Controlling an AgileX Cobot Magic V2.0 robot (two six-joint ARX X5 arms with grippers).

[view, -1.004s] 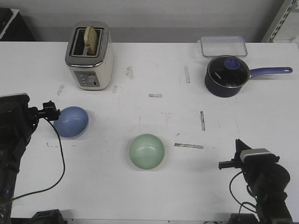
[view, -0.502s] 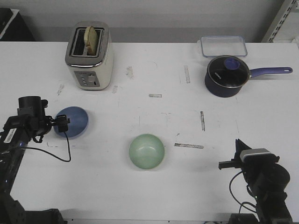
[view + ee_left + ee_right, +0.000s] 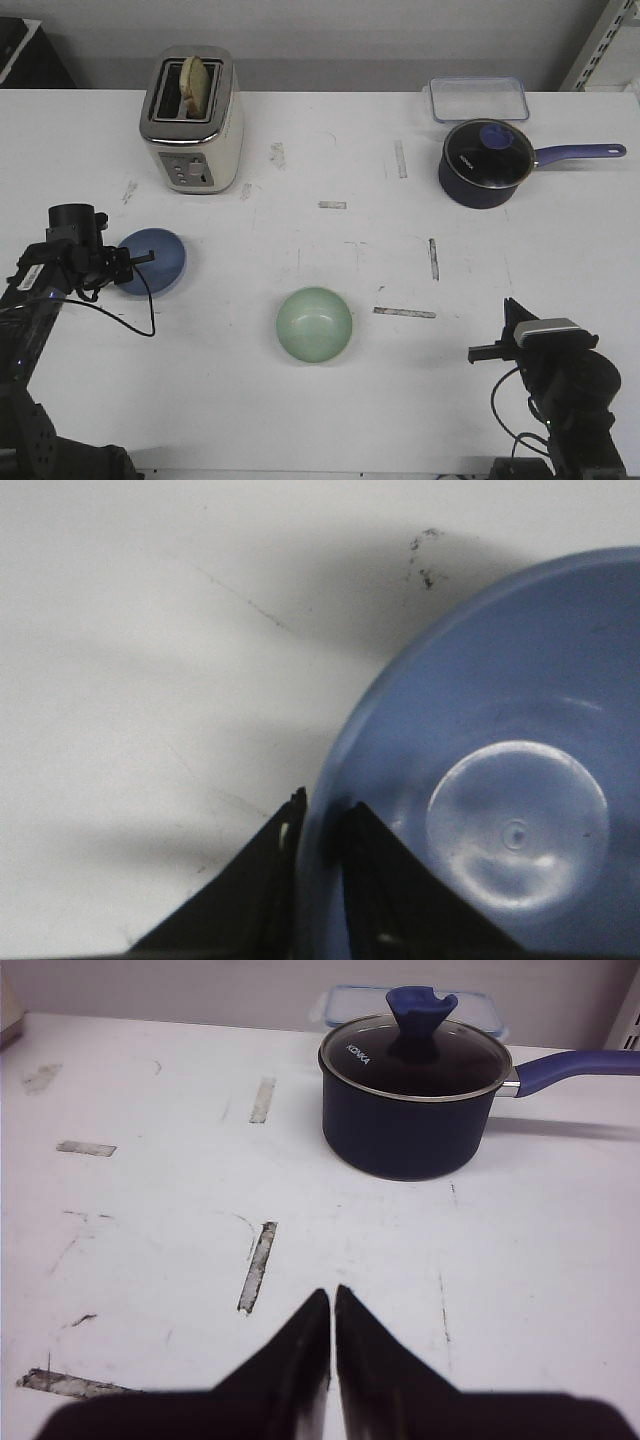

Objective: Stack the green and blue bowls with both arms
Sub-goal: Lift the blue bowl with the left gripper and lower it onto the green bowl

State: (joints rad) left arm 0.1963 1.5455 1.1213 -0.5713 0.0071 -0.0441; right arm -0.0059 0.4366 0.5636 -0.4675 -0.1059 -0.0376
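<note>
The pale blue bowl (image 3: 152,261) sits at the left of the table, mouth up. My left gripper (image 3: 138,261) is shut on its near rim, one finger inside and one outside; the left wrist view shows the blue bowl (image 3: 500,780) filling the right half of the frame with the gripper (image 3: 322,810) pinching its rim. The mint green bowl (image 3: 314,323) sits mouth up in the middle front of the table, free of both arms. My right gripper (image 3: 490,351) hovers at the front right, shut and empty, as the right wrist view (image 3: 332,1295) shows.
A cream toaster (image 3: 192,120) with bread stands at the back left. A dark navy saucepan (image 3: 486,164) with lid and long handle stands at the back right, also in the right wrist view (image 3: 412,1100). A clear lidded box (image 3: 478,98) lies behind it.
My left arm has swung down and settled at the blue bowl's near rim, and the fingers have closed on it. The bowl has shifted slightly left. The right arm has not moved.
</note>
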